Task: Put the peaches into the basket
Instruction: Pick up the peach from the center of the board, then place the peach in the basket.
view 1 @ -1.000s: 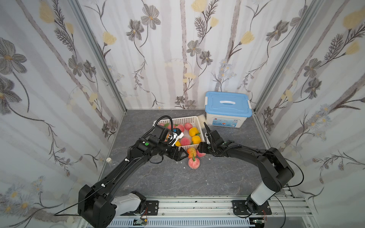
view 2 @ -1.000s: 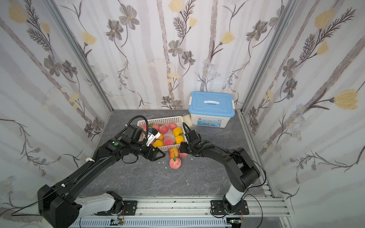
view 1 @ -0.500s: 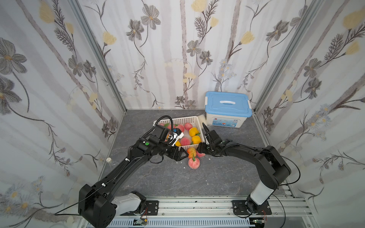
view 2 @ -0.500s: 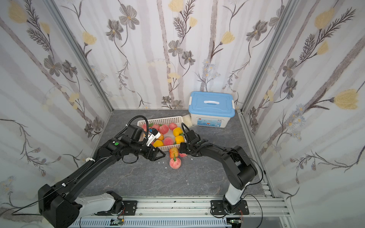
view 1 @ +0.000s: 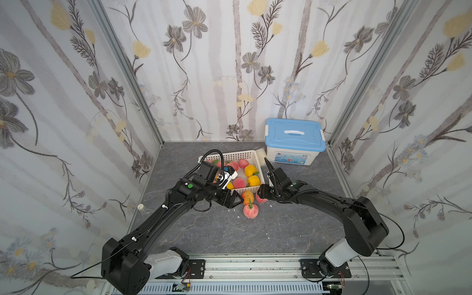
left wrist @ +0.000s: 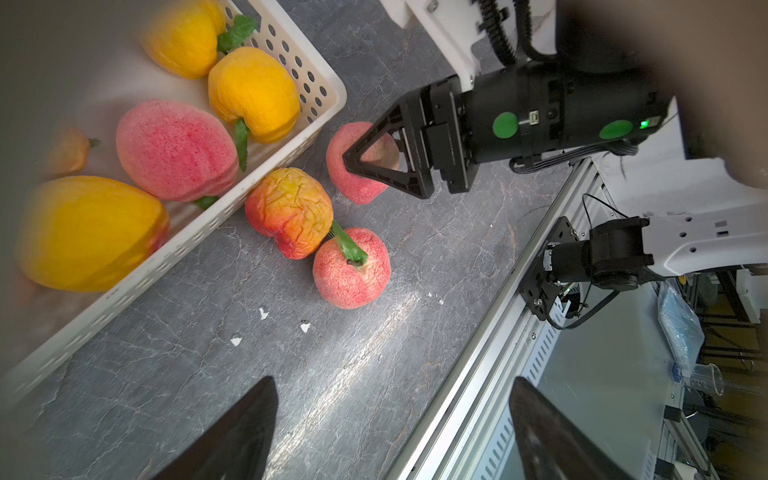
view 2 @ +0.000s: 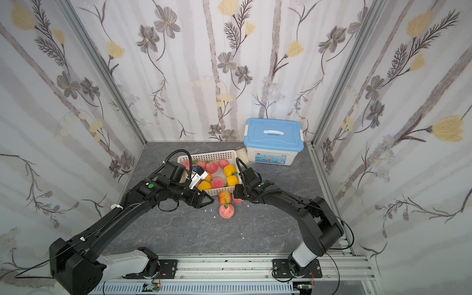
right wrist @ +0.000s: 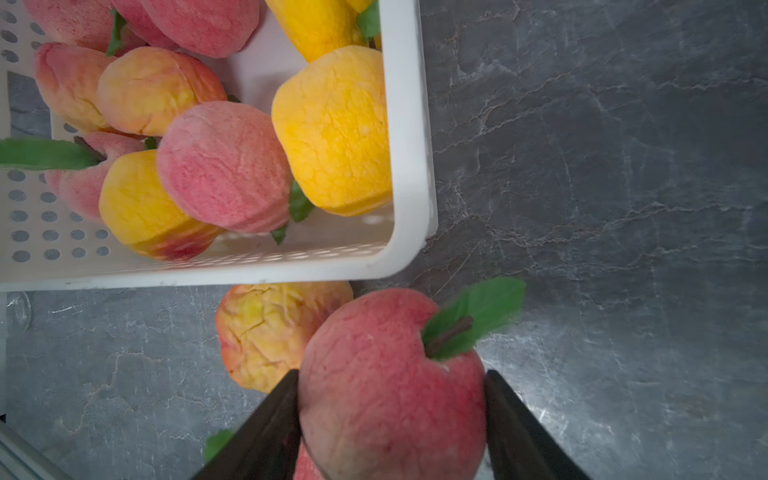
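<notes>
Now, your left gripper (left wrist: 392,380) hangs spread wide, with a wrinkled peach (left wrist: 289,212) and a stemmed peach (left wrist: 351,270) side by side just ahead, outside the basket (left wrist: 328,97) that holds the rest. Your right gripper (right wrist: 391,374) pinches a red peach (right wrist: 374,411) beside the basket's corner.

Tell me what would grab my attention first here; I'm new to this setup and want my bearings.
The white basket at mid-table, piled with pink and yellow peaches, stands out against the grey table. Just in front of it, the right end effector clamps a pink peach, beside two loose peaches. A blue-lidded box sits in the back corner.
</notes>
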Available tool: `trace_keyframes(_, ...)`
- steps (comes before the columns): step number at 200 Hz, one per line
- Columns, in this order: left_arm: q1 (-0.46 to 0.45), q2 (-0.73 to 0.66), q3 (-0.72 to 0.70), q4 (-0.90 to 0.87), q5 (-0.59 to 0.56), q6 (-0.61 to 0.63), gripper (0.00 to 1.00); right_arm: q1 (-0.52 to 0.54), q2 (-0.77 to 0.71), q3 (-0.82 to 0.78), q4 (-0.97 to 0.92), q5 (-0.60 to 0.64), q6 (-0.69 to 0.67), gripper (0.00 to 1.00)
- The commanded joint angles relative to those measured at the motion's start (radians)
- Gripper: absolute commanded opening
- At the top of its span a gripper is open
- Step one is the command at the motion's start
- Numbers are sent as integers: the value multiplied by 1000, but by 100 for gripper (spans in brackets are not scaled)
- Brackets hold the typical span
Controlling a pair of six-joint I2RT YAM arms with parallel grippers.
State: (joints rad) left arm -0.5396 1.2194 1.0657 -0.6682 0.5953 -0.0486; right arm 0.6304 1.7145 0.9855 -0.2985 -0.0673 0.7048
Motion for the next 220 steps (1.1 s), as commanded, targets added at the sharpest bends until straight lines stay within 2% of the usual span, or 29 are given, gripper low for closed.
trace_keyframes(1,0,5,8,-4,-6,19,88,3,-65,-14,-40,30,-13,64)
trace_keyframes(40,1,8,8,-2,-9,15,89,4,-189,-8,-97,54,-42,63)
trace_keyframes(70,2,7,8,-2,-12,15,88,3,-187,94,-124,81,-98,63)
trace_keyframes(96,1,4,7,-3,-20,14,89,2,-123,223,-131,91,-157,64)
trace_keyframes(163,2,-1,8,-11,-37,19,88,5,177,544,-95,115,-292,63)
trace_keyframes(220,6,1,8,-11,-43,21,89,26,390,762,-120,112,-339,63)
